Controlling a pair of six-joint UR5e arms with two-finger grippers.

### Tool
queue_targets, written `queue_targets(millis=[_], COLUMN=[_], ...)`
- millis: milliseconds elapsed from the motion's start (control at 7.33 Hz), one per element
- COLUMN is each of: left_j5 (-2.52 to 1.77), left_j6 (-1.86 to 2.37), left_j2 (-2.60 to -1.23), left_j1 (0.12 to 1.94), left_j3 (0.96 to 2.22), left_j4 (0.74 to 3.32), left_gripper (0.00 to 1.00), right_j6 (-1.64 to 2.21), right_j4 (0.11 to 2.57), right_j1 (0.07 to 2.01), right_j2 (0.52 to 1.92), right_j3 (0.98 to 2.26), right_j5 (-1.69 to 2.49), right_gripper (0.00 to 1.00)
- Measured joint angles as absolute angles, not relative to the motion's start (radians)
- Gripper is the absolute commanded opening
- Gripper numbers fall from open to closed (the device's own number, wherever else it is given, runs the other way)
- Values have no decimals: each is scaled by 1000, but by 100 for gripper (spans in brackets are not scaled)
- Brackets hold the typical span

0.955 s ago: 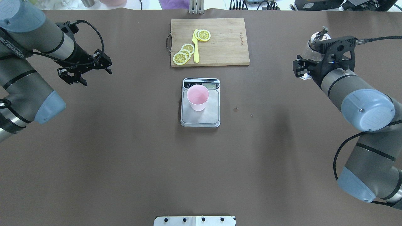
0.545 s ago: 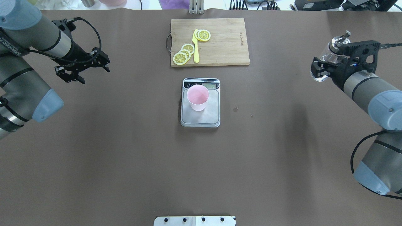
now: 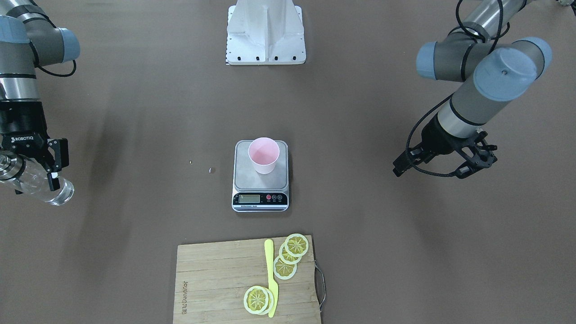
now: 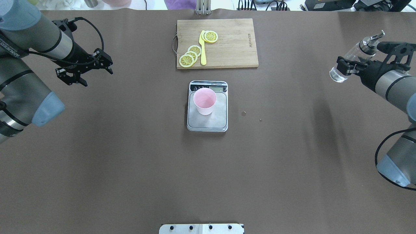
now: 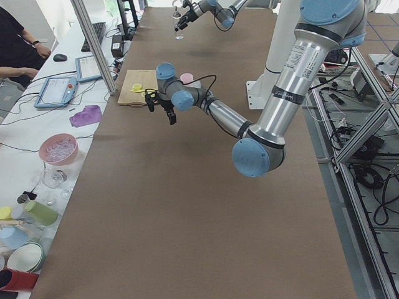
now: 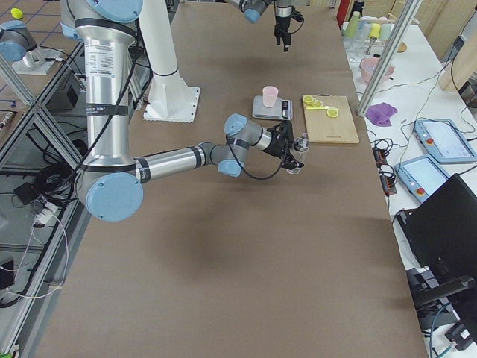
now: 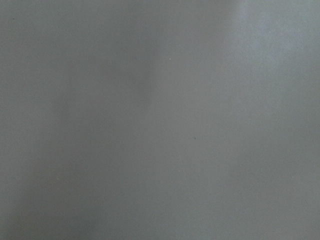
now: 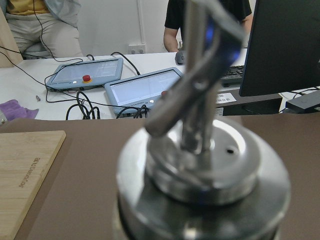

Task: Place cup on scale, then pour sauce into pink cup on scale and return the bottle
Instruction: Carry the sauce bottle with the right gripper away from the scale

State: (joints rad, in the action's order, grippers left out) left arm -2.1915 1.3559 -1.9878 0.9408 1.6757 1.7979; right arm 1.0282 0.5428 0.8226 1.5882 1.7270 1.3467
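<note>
The pale pink cup (image 4: 204, 101) stands upright on the steel platform of the scale (image 4: 208, 125) at mid-table; both also show in the front view, the cup (image 3: 263, 155) on the scale (image 3: 260, 198). My right gripper (image 4: 349, 65) is shut on the clear glass bottle (image 4: 356, 55), held tilted above the table's far right side, spout pointing up and away. The bottle (image 3: 45, 186) holds clear sauce. Its metal cap (image 8: 200, 165) fills the right wrist view. My left gripper (image 4: 98, 78) is open and empty above the left side, far from the scale.
A wooden cutting board (image 4: 234, 45) with lemon slices (image 4: 188, 57) and a yellow knife (image 4: 202, 48) lies behind the scale. Two small drops (image 4: 243, 113) sit on the brown table right of the scale. The left wrist view shows only bare table.
My right arm has carried the bottle further right, away from the scale, and the bottle now shows more of its side. The left arm has barely moved.
</note>
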Motion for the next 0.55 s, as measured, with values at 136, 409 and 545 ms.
queue_targets(millis=[136,409,545], left_j5=[-2192,-2192,-2191], left_j6=[1356,1355,1354], left_j2=[-1988,-1988,-1988], left_j1=[941,943,944], left_j3=[1678,1678,1678], left_j4=[1797,1796,1795], left_gripper=[99,99,99], right_j6=[1035,1028,1025], right_j4=[529,508,506], right_j1=[829,838,842], right_j2=[1588,1590,1591], right_j3=[1700,1646,1632], right_j5=[1353,1363,1373], right_gripper=[0,0,0])
